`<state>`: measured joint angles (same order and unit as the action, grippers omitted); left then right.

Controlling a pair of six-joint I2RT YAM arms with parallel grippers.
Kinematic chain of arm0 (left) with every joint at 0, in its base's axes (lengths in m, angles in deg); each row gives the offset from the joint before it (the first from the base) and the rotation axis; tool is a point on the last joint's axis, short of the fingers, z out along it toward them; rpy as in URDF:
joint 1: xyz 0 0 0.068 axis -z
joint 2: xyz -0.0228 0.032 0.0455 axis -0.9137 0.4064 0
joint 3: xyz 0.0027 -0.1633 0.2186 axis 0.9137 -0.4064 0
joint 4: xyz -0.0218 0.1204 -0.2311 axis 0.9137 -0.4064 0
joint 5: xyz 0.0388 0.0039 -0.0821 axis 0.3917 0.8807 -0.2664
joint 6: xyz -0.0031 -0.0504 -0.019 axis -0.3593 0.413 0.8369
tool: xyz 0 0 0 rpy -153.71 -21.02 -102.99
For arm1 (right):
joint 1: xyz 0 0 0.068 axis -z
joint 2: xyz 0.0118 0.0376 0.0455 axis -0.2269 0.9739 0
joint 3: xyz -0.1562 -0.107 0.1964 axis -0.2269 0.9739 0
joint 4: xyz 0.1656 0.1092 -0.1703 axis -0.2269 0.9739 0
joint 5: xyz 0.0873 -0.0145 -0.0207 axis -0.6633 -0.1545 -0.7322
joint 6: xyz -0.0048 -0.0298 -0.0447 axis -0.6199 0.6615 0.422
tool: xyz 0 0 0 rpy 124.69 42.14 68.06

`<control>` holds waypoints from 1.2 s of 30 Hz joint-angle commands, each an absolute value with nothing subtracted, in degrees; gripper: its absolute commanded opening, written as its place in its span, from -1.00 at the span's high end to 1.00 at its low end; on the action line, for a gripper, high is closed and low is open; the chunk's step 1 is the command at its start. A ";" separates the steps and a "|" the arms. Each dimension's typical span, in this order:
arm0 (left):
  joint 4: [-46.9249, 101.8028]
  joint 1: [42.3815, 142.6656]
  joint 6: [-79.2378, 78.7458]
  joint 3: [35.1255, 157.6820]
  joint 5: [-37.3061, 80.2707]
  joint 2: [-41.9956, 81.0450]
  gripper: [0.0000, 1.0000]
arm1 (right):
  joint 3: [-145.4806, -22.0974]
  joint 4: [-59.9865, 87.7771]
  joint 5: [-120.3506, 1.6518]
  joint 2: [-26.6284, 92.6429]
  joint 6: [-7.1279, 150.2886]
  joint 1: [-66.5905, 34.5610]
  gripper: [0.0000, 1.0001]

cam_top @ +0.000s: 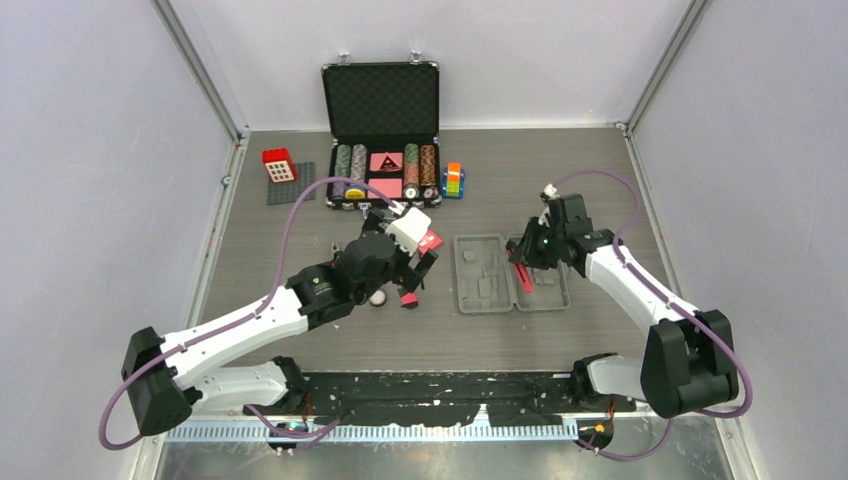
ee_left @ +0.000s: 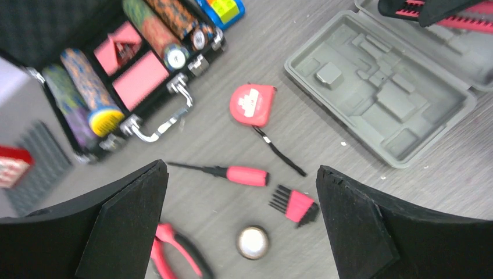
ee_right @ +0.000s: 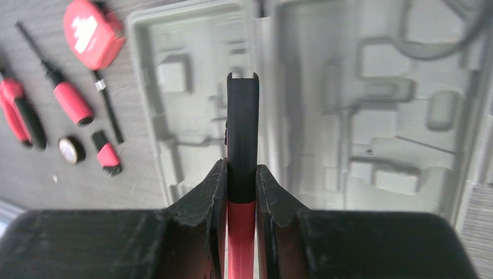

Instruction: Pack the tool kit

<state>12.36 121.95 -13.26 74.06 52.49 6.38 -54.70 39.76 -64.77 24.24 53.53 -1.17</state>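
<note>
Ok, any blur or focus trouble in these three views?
Top external: sharp, evenly lit. Left wrist: poker chip case and pliers soft toward the edges; tape measure crisp. Right wrist: grey case slightly soft behind the held tool.

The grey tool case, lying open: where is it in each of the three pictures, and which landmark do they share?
Top external: the grey tool case lies right of centre, opened flat.
Left wrist: upper right, partly cut off.
Right wrist: fills the upper part, behind the knife held by the right gripper.
Shared landmark: the small round object, left of the case in every view.
</note>
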 commanded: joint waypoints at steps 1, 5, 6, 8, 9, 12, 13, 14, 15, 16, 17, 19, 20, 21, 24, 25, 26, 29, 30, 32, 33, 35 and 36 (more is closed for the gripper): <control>8.81 122.06 7.88 77.63 54.74 9.30 -0.99 | -49.45 26.32 -61.31 24.24 47.94 2.42 0.90; 7.61 121.98 13.71 77.87 51.74 11.31 -0.99 | -46.12 18.79 -61.29 25.97 45.83 3.33 0.89; 7.73 121.97 14.46 77.99 50.68 11.61 -0.99 | -45.95 17.68 -61.25 26.35 45.73 3.35 0.89; 7.65 121.97 15.71 78.02 49.27 11.98 -0.99 | -45.82 17.03 -61.02 27.65 45.73 3.38 0.87; 7.79 121.98 16.12 77.95 48.91 12.09 -0.99 | -45.48 16.66 -60.91 28.27 45.75 3.37 0.85; 8.25 122.06 16.96 77.61 48.27 12.11 -0.99 | -44.27 15.56 -59.65 29.32 45.82 3.42 0.82; 8.54 122.02 16.95 77.47 48.07 12.14 -0.99 | -44.05 15.35 -59.59 29.85 45.91 3.43 0.79; 8.69 122.01 16.95 77.42 47.95 12.09 -0.99 | -43.72 15.02 -59.55 30.13 45.98 3.42 0.78; 8.85 121.99 16.97 77.28 47.81 12.13 -0.99 | -43.60 14.78 -59.58 30.78 46.12 3.50 0.75; 8.89 121.94 16.90 77.34 47.77 12.23 -0.99 | -43.38 14.75 -59.68 31.56 46.17 3.52 0.73; 8.89 122.01 16.89 77.36 47.69 12.38 -0.99 | -43.35 14.65 -59.73 31.91 46.21 3.57 0.72; 8.82 122.05 16.83 77.64 47.40 12.65 -0.99 | -43.18 14.56 -59.96 32.78 46.38 3.47 0.67; 8.81 121.98 16.98 77.63 47.22 12.77 -0.99 | -43.08 14.59 -59.92 33.22 46.48 3.50 0.62; 8.83 121.98 17.08 77.66 47.03 12.85 -0.99 | -43.06 14.79 -59.74 33.40 46.58 3.52 0.60; 9.11 122.01 17.44 77.44 46.34 12.89 -0.99 | -43.08 15.58 -59.37 33.71 46.52 3.49 0.46; 9.23 122.02 17.54 77.37 46.17 12.93 -0.99 | -43.06 16.13 -59.07 33.69 46.55 3.52 0.43; 9.32 122.07 17.66 77.37 46.03 12.93 -0.99 | -43.23 16.71 -58.91 33.45 46.57 3.49 0.38; 9.34 122.03 17.76 77.33 46.00 12.94 -0.99 | -43.69 17.91 -58.15 32.70 46.67 3.53 0.20; 9.34 121.98 17.77 77.41 46.05 12.88 -0.99 | -43.94 19.17 -58.14 32.61 46.93 3.51 0.17; 9.38 121.98 17.75 77.54 45.73 13.02 -0.99 | -45.02 21.01 -58.03 32.76 47.36 3.51 0.11; 9.31 121.99 17.76 77.66 45.52 13.13 -0.99 | -45.65 21.68 -57.77 32.80 47.72 3.52 0.09; 9.23 121.95 17.89 77.88 45.31 13.32 -0.99 | -46.67 23.92 -56.79 32.63 48.34 3.53 0.03; 9.20 121.95 17.92 77.96 45.22 13.47 -0.99 | -47.01 25.31 -55.92 32.49 48.56 3.53 0.01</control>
